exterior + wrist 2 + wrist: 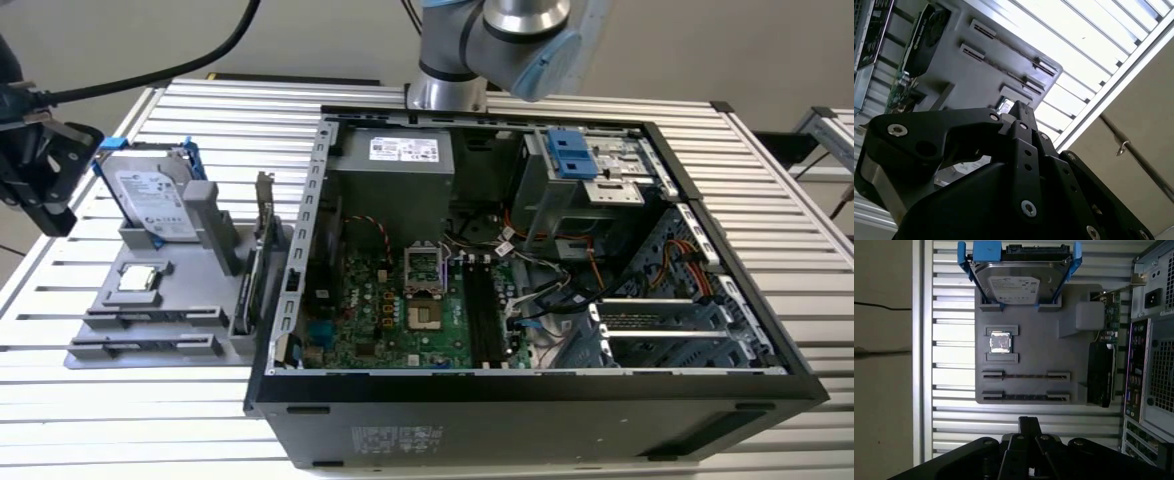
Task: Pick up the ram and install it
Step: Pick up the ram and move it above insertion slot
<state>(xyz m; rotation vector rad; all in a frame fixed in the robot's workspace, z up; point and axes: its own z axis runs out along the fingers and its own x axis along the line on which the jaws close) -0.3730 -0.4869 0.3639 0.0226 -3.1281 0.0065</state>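
While the ram (1026,396) is seated on edge in a slot of the grey holder (1074,365), seemingly so it can be gripped from above, the gripper (1029,421) is poised just beside that holder. It is closed. In the exterior view, the holder is set at nine o'clock of the case (534,395), which is laid open so the board (387,310) can be reached.

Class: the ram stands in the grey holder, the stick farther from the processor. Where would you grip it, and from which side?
Probably best to grip the ram by its top edge at mid-length, coming straight down and clamping across its flat faces. It stands on edge in the grey holder, whose end clips cover both ends.
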